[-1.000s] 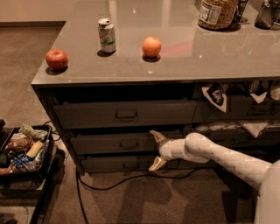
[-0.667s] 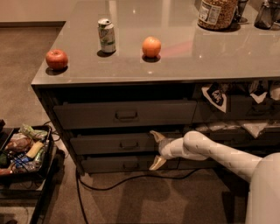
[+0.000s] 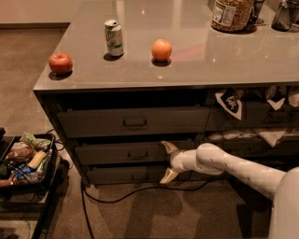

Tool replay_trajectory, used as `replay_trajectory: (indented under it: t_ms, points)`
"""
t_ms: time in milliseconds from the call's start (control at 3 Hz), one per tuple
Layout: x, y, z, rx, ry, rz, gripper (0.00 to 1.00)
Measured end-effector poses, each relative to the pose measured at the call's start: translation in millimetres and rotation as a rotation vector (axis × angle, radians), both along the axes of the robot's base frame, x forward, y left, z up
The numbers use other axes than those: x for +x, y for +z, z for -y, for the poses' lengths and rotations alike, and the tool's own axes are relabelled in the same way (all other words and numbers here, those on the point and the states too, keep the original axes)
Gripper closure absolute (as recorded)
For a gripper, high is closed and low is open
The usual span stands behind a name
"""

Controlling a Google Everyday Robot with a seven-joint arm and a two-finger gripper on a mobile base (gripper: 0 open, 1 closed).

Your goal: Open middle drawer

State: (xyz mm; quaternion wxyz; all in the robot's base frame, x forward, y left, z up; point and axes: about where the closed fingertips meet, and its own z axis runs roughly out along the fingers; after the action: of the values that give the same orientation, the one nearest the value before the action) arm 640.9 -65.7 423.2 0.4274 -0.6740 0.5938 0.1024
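The middle drawer [image 3: 117, 153] is a wide dark-grey front under the countertop, with a small loop handle [image 3: 138, 154] at its centre. Its front lies about level with the drawers above and below. My gripper [image 3: 165, 162] hangs in front of the drawer's right end, to the right of the handle and apart from it. It is open: one pale finger [image 3: 168, 146] points up-left over the drawer front, the other [image 3: 168, 176] reaches down over the bottom drawer. Nothing is between them. The white arm [image 3: 229, 164] comes in from the right.
The top drawer [image 3: 133, 122] has a taller front, the bottom drawer [image 3: 126, 176] a slim one. On the counter [image 3: 196, 56] stand an apple [image 3: 60, 63], a can [image 3: 114, 38], an orange [image 3: 161, 49] and a jar [image 3: 232, 14]. A black crate [image 3: 28, 163] of snacks stands left. A cable [image 3: 140, 196] runs across the floor.
The gripper stays in about the same place in front of the drawers, still open. The arm's upper part at the right edge looms a little larger.
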Motion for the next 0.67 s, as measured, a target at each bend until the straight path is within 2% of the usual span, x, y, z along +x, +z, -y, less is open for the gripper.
replay_trajectory:
  t_ms: [333, 667]
  points:
    - [4, 1, -6, 0.039, -0.003, 0.052, 0.00]
    - [18, 9, -14, 0.027, 0.027, 0.092, 0.00]
